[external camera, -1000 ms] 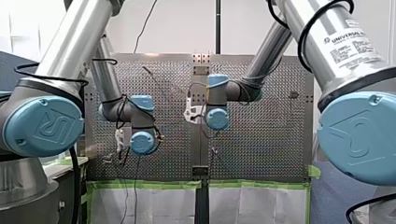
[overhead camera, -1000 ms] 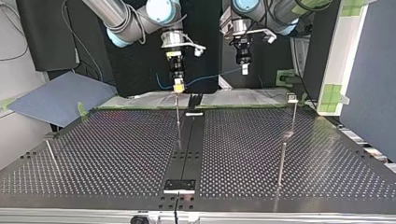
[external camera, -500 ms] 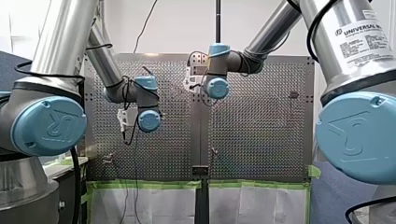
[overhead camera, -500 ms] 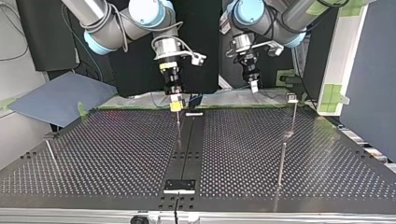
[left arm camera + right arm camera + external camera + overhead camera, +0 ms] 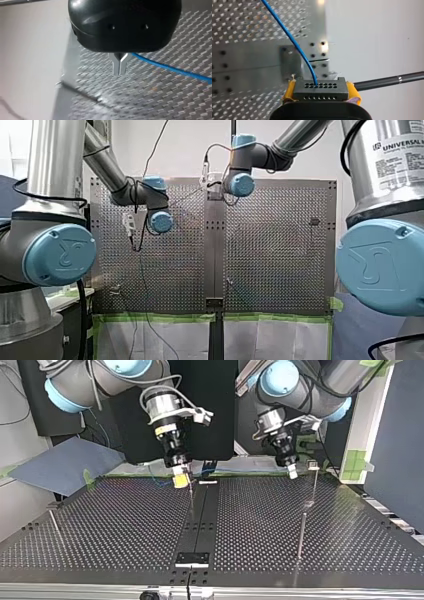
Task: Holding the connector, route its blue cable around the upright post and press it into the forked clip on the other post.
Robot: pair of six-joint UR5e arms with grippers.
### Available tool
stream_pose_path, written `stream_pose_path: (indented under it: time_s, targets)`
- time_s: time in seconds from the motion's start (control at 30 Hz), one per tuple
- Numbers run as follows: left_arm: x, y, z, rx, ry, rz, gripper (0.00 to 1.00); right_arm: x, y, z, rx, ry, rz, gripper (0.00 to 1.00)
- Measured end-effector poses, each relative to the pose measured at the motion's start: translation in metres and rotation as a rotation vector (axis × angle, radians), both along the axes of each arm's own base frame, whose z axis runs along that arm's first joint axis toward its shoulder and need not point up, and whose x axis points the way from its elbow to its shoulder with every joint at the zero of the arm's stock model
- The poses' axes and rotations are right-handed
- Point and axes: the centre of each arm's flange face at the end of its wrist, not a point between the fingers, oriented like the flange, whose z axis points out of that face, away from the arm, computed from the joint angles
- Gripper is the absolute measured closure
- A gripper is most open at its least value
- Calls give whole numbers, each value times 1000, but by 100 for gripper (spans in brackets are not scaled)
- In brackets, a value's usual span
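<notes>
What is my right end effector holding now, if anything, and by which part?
My right end effector holds the connector by its two short sides, between the yellow pads; the blue cable leaves its holed face, free of the pads.

The cable is blue, the connector dark grey with two rows of holes, the pads beside the connector yellow. The bench is silvery, hole-dotted; the tape green.

Two grippers, one connector, one blue cable, four posts.
</notes>
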Motion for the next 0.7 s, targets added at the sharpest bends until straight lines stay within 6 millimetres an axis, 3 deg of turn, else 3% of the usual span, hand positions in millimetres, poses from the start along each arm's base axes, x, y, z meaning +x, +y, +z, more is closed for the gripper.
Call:
stream_pose_path:
  time_s: [0.23, 0.7]
  targets:
    - [14, 28, 54, -35, -72, 17, 100, 2, -9, 18, 8, 22, 25, 100]
    - [22, 81, 158, -50, -210, 33, 100, 28, -35, 6, 74, 109, 53, 100]
